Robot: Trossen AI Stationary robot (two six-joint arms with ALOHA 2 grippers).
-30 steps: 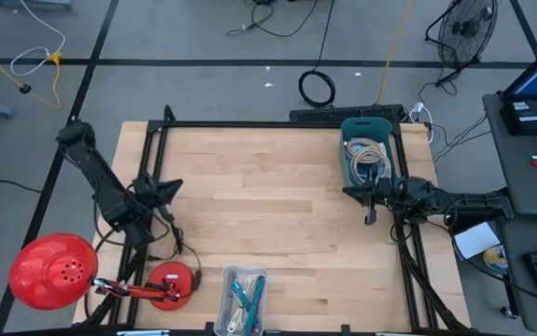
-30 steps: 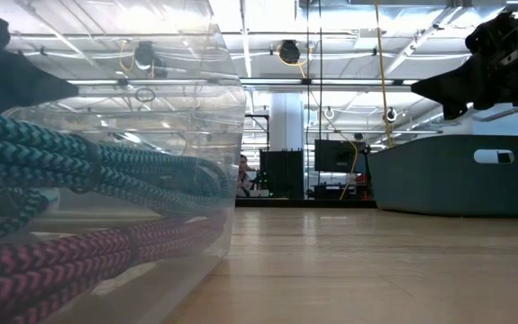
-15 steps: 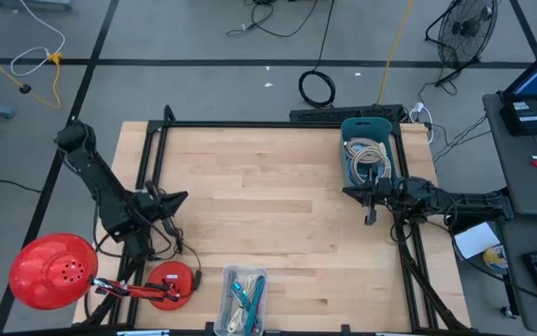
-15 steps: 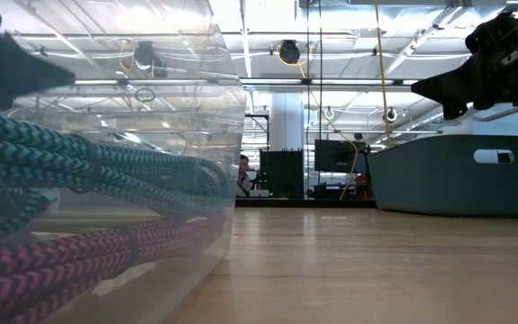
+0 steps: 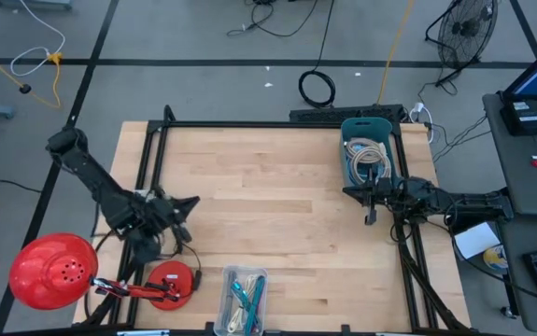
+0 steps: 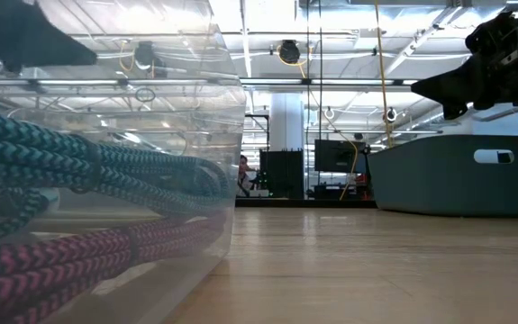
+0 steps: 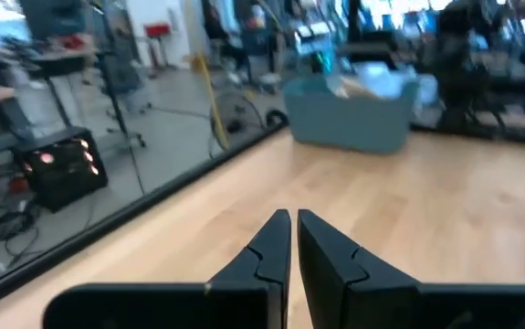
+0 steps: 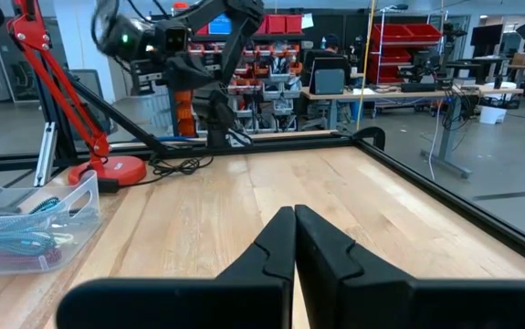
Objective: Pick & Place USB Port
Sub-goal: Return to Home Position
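Observation:
A clear plastic bin (image 5: 245,299) sits at the table's near edge and holds teal cables (image 6: 87,166) and pink braided cables (image 6: 78,256); the right wrist view shows the bin (image 8: 25,224) too. A blue-grey bin (image 5: 369,149) of pale coiled cables stands at the far right, and the low view shows its side (image 6: 452,173). My left gripper (image 5: 191,202) hovers shut over the table's left part, pointing right, its fingertips together (image 7: 293,217). My right gripper (image 5: 347,192) is shut (image 8: 294,212), raised just near of the blue-grey bin, pointing left.
A red desk lamp (image 5: 58,271) with its round base (image 5: 173,280) stands at the near left corner. Black frame rails (image 5: 249,124) border the table. Bare wood (image 5: 268,201) lies between the two grippers.
My left arm has swung its gripper toward the table's right and near edge, out over the wood from the left rail. Its fingers have stayed shut. The right arm has kept still.

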